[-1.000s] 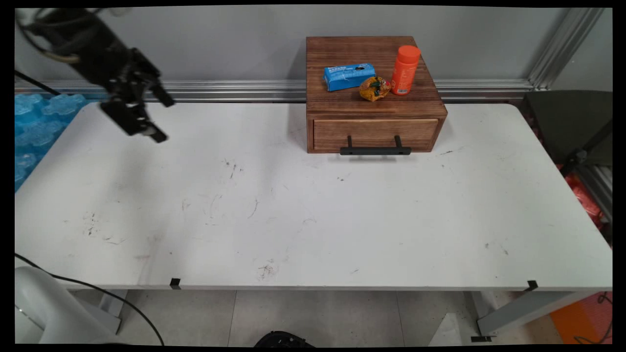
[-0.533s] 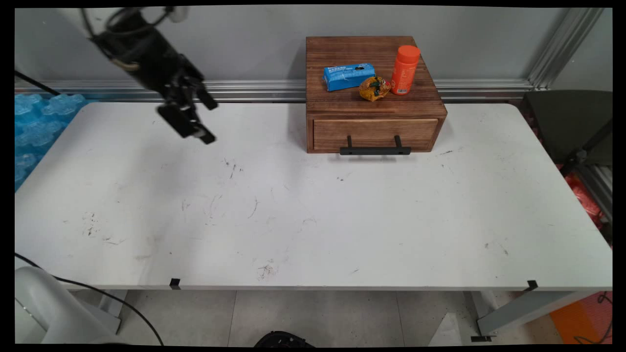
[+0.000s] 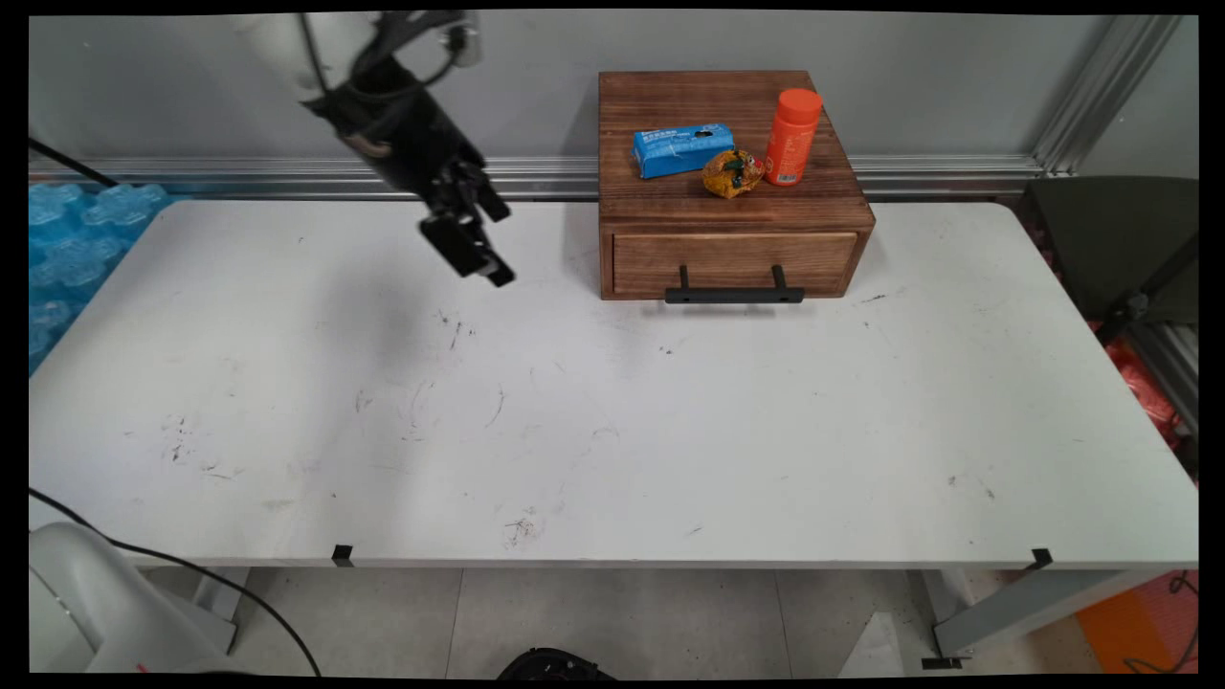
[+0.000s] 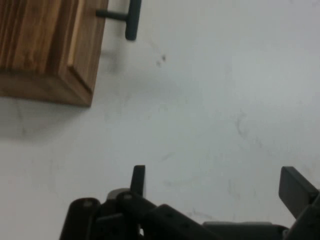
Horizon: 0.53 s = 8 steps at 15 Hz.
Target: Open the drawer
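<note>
The black gripper (image 3: pixel 481 241) hangs in the air over the far left-centre of the white table (image 3: pixel 612 402), its two fingers (image 4: pixel 138 179) spread wide apart with nothing between them. It is tilted, pointing down and to the right, and sits just left of the wooden box (image 3: pixel 729 182) without touching it. The box stands at the table's far edge against the wall, its single drawer (image 3: pixel 735 262) closed and fronted by a black bar handle (image 3: pixel 735 295). On top of the box lie a blue packet (image 3: pixel 681 149), a crumpled yellow wrapper (image 3: pixel 732 173) and an upright orange bottle (image 3: pixel 792 137); the wrapper lies between the packet and the bottle, close against both. From the hand camera, one corner of the box (image 4: pixel 47 47) and the end of its handle (image 4: pixel 129 17) fill the upper left, with bare, scuffed table (image 4: pixel 215 110) beyond the open fingers. Blue padding (image 3: pixel 72 249) shows past the table's left end, and black cables (image 3: pixel 383 48) trail from the arm above the gripper.
</note>
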Motion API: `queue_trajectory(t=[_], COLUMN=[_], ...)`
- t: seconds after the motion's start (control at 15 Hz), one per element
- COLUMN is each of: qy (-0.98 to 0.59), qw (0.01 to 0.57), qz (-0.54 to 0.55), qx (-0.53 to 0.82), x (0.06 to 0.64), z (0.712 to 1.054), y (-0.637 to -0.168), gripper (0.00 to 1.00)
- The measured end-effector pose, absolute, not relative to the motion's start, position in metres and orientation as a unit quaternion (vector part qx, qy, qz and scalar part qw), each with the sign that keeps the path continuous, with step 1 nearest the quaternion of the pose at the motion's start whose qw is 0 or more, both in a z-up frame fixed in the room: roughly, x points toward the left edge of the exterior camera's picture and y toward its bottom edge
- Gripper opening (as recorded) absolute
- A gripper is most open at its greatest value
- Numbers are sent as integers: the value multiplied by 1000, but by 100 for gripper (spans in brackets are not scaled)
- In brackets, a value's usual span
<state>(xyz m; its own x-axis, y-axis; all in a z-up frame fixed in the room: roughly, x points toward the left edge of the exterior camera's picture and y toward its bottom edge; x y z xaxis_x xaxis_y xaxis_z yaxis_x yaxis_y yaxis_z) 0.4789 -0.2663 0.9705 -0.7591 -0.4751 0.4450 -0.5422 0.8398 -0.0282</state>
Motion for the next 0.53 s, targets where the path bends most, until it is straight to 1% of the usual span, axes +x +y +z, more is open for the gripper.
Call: queue_trajectory(t=[0.53], qy=[-935], qw=[225], qz=[92], qx=[257], x=[418], z=[937], y=[-307], gripper=[100])
